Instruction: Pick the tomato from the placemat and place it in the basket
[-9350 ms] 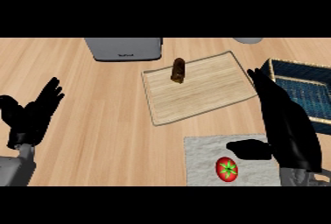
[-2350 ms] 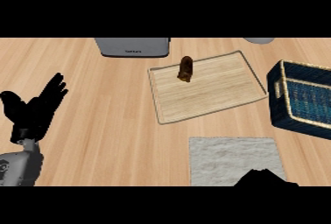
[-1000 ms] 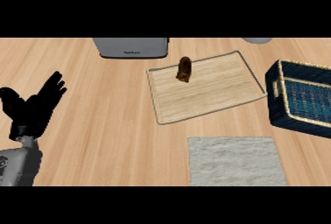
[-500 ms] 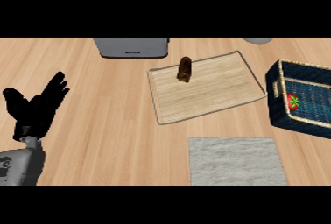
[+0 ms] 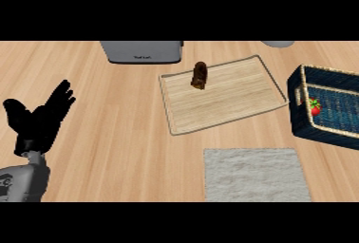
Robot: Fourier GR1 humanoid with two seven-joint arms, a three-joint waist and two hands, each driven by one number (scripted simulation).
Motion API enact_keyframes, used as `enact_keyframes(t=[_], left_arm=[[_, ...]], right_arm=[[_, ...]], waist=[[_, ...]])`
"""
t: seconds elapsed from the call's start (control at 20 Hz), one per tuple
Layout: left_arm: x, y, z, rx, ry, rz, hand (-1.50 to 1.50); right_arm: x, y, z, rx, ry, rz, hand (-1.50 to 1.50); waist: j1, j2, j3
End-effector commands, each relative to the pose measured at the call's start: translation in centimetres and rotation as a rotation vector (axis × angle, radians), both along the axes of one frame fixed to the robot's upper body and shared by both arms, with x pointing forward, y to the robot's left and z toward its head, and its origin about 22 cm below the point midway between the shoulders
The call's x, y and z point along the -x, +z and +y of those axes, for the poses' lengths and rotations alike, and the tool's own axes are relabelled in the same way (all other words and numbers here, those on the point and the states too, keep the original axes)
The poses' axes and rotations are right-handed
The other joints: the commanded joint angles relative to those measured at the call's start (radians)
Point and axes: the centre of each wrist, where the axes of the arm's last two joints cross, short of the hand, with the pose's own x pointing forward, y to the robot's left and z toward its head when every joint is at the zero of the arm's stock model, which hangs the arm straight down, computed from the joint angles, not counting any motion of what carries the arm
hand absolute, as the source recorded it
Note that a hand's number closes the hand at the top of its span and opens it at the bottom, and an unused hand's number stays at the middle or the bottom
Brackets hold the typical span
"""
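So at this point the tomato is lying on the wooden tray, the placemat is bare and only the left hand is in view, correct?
Not quite. The head view shows the tomato inside the dark blue basket, against its left wall, not on the wooden tray, which carries only a brown object. The rest holds: the placemat is bare, and only the left hand shows, open at the left edge.

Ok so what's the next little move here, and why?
Probably none beyond keeping still: the tomato already lies inside the basket, against its left wall, and the placemat is bare. The left hand rests open at the left; the right hand is out of view.
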Motion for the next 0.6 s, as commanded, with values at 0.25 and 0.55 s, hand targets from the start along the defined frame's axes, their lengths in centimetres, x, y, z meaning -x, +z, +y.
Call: enact_keyframes(t=[0.25, 0.55], left_arm=[[-0.5, 0.9, 0.1, -0.006, 0.011, 0.014, 0.0], [0.0, -0.5, 0.2, 0.007, 0.017, 0.007, 0.0]], right_arm=[[5.5, 2.4, -9.3, -0.316, -0.117, -0.157, -1.5], [13.0, 2.1, -16.5, -0.303, -0.027, -0.089, -1.5]], waist=[[-0.012, -0.003, 0.001], [-0.02, -0.002, 0.001]])
